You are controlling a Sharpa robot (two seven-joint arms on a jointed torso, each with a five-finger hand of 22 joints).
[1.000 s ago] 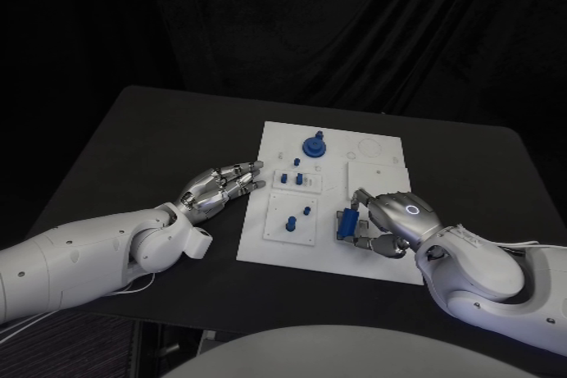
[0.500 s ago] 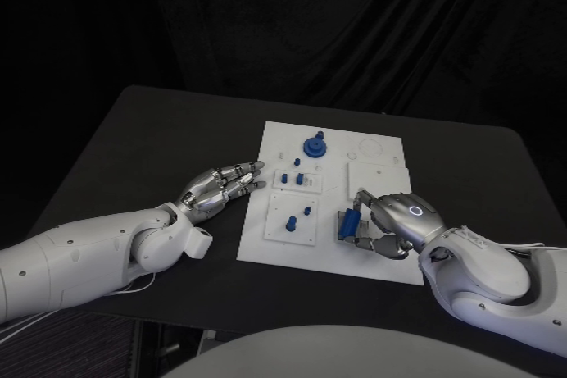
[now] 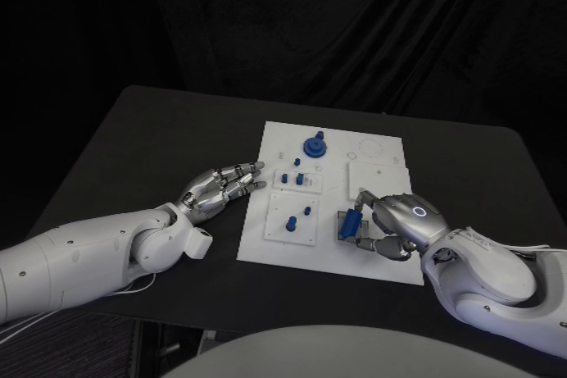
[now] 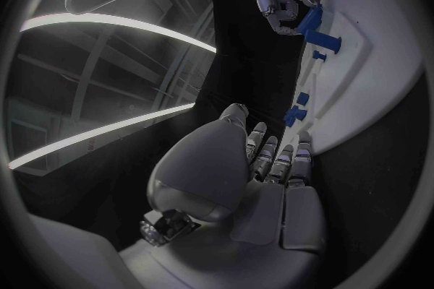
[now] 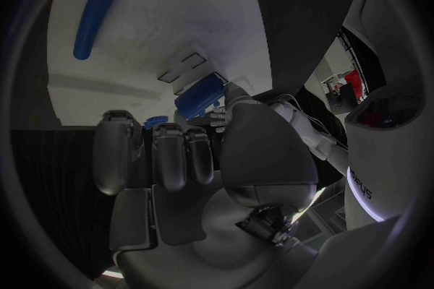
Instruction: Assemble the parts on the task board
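Right robot hand (image 3: 396,224) apparently gripping blue part (image 5: 199,98), head view half-hidden

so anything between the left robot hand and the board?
Nothing visible. The left robot hand hovers beside the task board's left edge, fingers pointing toward it over bare black table. The right robot hand holds a blue part.

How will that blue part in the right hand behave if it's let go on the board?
The blue part looks like a rigid cylinder, so it would probably roll on the flat board. It seems small and light, likely easy for the right hand to nudge.
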